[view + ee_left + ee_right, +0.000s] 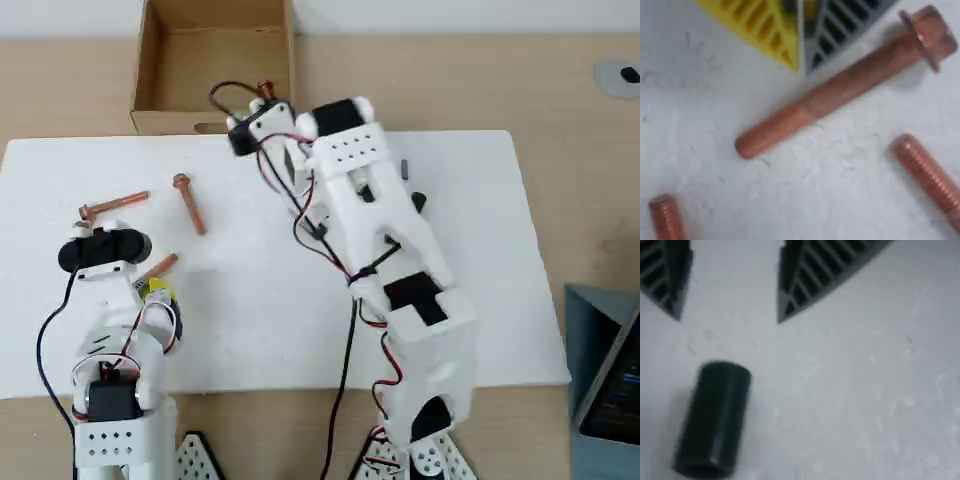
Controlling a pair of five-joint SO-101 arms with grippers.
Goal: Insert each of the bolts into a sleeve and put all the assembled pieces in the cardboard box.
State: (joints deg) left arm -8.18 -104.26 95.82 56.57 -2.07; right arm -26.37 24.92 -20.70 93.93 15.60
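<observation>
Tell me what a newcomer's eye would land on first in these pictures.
Three copper bolts lie loose on the left part of the white mat, just ahead of the left arm. The right arm stretches diagonally across the mat toward the open cardboard box beyond its far edge. In the right wrist view, a black sleeve lies on its side on the mat, close to the open jaws.

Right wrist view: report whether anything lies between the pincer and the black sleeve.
Nothing visible does. The open right pincer hangs over the white mat, and the black sleeve lies on its side close by, with bare mat between them.
</observation>
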